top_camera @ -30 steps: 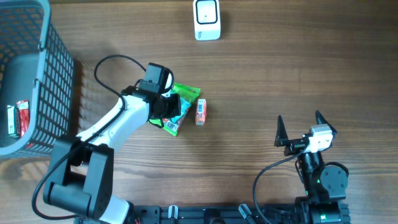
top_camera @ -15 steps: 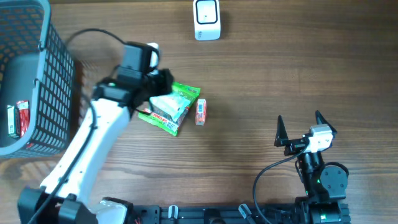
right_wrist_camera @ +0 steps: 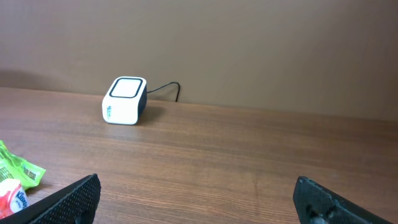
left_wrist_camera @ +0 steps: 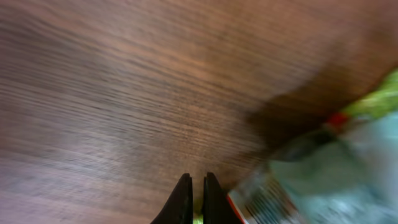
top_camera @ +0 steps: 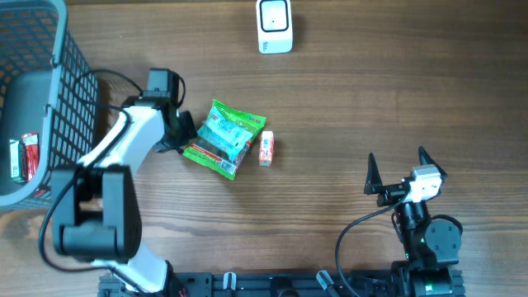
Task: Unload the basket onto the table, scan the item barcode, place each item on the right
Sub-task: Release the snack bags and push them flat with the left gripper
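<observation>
A green and teal snack packet (top_camera: pixel 227 139) lies flat on the wooden table, with a small red and white item (top_camera: pixel 266 148) at its right edge. My left gripper (top_camera: pixel 181 138) is at the packet's left edge, jaws shut, with a sliver of green pinched between them (left_wrist_camera: pixel 197 190). The left wrist view is blurred; the packet (left_wrist_camera: pixel 323 180) fills its lower right, with dark stripes near the fingers. The white scanner (top_camera: pixel 274 26) stands at the far edge, also in the right wrist view (right_wrist_camera: pixel 124 99). My right gripper (top_camera: pixel 397 158) rests open and empty (right_wrist_camera: pixel 199 202) at the near right.
A grey mesh basket (top_camera: pixel 58 99) stands at the left edge, close behind my left arm, with a red packet and a green and white one inside. The scanner's cable (right_wrist_camera: pixel 165 90) runs off behind it.
My left gripper opened, swung left off the top of the packet, and shut again at the packet's left edge. The packet's teal face now shows. The right arm has not moved.
</observation>
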Motion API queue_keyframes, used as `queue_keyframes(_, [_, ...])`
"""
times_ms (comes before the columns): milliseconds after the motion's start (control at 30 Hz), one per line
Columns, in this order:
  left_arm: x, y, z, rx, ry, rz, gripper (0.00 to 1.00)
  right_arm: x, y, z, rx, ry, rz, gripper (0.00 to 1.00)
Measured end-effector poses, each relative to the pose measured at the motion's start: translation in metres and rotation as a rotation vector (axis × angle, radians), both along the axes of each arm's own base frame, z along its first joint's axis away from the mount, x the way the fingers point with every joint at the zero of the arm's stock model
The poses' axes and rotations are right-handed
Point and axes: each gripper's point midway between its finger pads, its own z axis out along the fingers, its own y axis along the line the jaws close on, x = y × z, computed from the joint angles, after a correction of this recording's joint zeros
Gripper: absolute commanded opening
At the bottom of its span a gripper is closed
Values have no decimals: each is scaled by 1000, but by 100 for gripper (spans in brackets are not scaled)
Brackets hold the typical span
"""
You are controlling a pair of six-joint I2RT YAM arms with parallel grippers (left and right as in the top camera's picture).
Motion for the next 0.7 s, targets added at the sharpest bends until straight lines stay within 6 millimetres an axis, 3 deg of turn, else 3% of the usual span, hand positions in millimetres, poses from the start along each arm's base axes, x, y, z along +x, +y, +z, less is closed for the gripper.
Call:
queue_keyframes(67, [-4,-5,-14,-16,35,-7,4,0,0,0,0,0,0,100])
queue_keyframes(300, [-17,-56,-12,-311,97,-49,4,0,0,0,0,0,0,100])
queue_keyframes(700, [-26,-78,-10,-356,125,-99,7,0,0,0,0,0,0,100])
